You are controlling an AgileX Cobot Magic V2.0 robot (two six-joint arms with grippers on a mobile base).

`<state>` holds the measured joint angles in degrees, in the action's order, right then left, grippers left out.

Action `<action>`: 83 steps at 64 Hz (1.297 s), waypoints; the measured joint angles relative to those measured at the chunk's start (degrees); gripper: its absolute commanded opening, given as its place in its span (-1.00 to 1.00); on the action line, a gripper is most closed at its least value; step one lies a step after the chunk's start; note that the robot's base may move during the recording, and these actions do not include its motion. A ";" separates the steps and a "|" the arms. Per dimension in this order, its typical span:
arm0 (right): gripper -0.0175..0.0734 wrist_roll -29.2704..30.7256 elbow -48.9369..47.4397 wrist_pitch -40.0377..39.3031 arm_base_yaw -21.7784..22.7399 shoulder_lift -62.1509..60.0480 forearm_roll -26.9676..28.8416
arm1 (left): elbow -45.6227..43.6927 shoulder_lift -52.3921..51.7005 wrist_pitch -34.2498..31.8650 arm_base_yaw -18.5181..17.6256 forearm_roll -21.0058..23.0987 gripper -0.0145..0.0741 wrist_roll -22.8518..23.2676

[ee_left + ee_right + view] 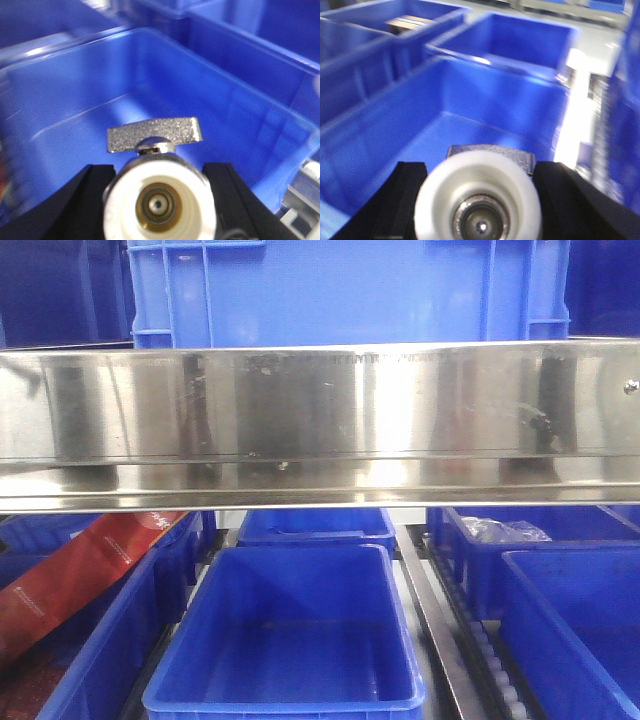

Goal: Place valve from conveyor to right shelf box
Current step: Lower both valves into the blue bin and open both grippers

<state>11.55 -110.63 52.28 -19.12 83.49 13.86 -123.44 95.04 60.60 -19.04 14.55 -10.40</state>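
Over blue bin (pixel 150 75), left hand (pixel 158 175) clamps valve (pixel 159 202); right hand (pixel 481 172) clamps 2nd valve (pixel 477 200); steel rail (pixel 320 420) ahead.

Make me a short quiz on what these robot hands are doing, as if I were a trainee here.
1. True or false: the left gripper is shut on a valve.
2. The right gripper, holding a second valve, hangs over a box of which colour? A red, B blue, C green.
3. Fill in the gap: in the front view, a shiny ___ bar runs across the picture.

Key: 1 true; 2 B; 3 metal.
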 measured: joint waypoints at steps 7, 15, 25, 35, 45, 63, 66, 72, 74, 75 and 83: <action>-0.95 0.00 -1.91 -1.71 -1.26 4.71 0.39 | -3.71 6.60 -1.55 -2.59 -0.88 -0.92 -0.08; -0.95 0.00 -2.04 -2.18 -1.52 9.74 0.43 | -5.22 12.27 -3.14 -3.30 -1.29 -0.92 -0.08; -0.95 0.23 -2.04 -2.18 -1.52 15.49 0.33 | -5.35 17.51 -3.72 -3.30 -3.56 -0.92 -0.08; -0.95 0.23 -2.04 -2.18 -1.52 20.04 0.33 | -5.35 20.80 -3.82 -3.30 -4.28 -0.92 -0.08; -0.73 0.23 -2.04 -1.72 -1.52 22.56 0.23 | -5.35 21.35 -3.70 -3.30 -4.28 -0.67 -0.08; 0.56 0.37 -2.28 -1.01 -1.52 23.34 0.23 | -5.60 21.66 -3.20 -3.30 -4.28 0.61 -0.08; 0.65 0.37 -2.42 -1.23 -1.52 23.05 0.23 | -5.57 21.66 -3.20 -3.30 -4.28 0.70 -0.08; 0.63 0.37 -2.53 -1.23 -1.52 22.75 0.23 | -5.63 21.66 -3.20 -3.30 -4.28 0.70 -0.08; 0.63 0.37 -2.53 -1.23 -1.52 22.66 0.23 | -5.63 21.66 -3.09 -3.30 -4.28 0.68 -0.08; 0.63 0.37 -2.53 -1.23 -1.52 22.43 0.23 | -5.63 21.66 -3.09 -3.30 -4.28 0.68 -0.08; 0.58 0.37 -2.53 -1.23 -1.52 20.97 0.23 | -5.77 21.53 -2.57 -3.30 -4.28 0.61 -0.08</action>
<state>11.92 -113.16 51.05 -20.64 104.47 14.09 -129.21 116.57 58.03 -22.35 10.28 -10.48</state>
